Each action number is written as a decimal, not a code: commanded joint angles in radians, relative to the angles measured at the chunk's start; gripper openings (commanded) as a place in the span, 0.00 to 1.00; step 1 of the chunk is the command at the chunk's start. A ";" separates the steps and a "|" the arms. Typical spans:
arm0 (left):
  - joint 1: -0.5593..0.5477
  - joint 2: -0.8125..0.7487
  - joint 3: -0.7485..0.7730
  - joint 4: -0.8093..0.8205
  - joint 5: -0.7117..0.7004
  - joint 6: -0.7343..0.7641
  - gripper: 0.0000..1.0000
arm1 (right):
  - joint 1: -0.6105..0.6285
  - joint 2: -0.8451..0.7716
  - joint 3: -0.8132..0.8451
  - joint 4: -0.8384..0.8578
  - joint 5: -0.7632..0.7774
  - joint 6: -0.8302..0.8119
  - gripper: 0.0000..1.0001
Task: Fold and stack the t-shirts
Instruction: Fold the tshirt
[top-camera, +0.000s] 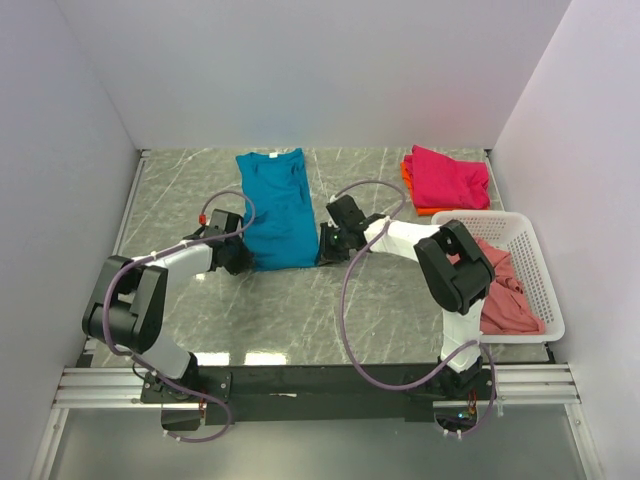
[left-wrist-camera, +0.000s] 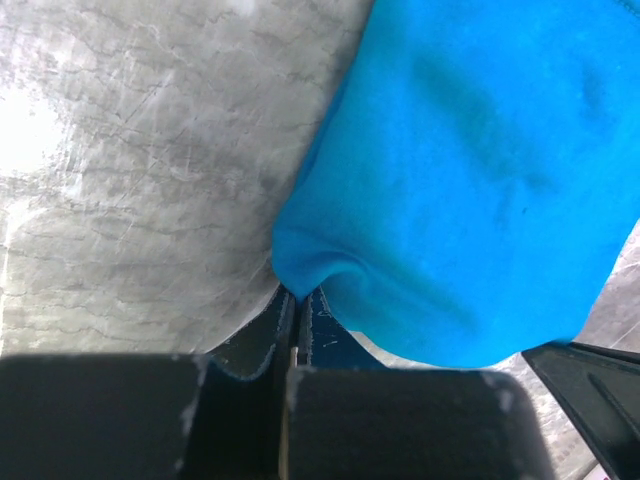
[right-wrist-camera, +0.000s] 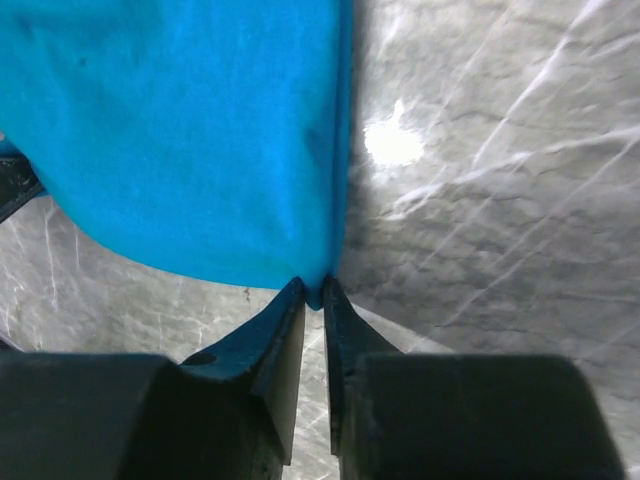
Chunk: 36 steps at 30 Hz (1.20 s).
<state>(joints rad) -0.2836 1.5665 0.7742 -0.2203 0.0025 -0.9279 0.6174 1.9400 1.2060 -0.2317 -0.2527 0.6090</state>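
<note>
The left claw (left-wrist-camera: 298, 300) sits at the bottom middle. Its two dark fingers (left-wrist-camera: 268, 335) are pressed together with barely a slit between them, pinching a corner of the blue t-shirt (left-wrist-camera: 470, 170). The cloth bunches into a small rounded fold right at the fingertips. From there it spreads ahead of the claw and to its right, filling most of that side with soft creases. To the claw's left and ahead lies the grey, marbled tabletop (left-wrist-camera: 150, 200), scratched, with a bright glare at the far left. Well right of the claw, below the shirt's edge, a black flat-edged part (left-wrist-camera: 590, 385) pokes in, and what it is cannot be told.
</note>
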 joint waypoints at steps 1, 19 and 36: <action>0.000 0.015 -0.048 -0.036 0.004 0.032 0.01 | 0.019 0.008 0.004 0.017 -0.016 0.001 0.19; -0.066 -0.326 -0.312 -0.151 -0.070 -0.052 0.01 | 0.128 -0.252 -0.328 0.056 0.045 0.020 0.00; -0.173 -0.640 0.008 -0.307 -0.248 0.007 0.01 | 0.159 -0.610 -0.220 -0.135 0.279 0.052 0.00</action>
<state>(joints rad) -0.4599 0.8856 0.6697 -0.5411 -0.1234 -0.9951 0.8101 1.3590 0.8978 -0.3199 -0.0677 0.6903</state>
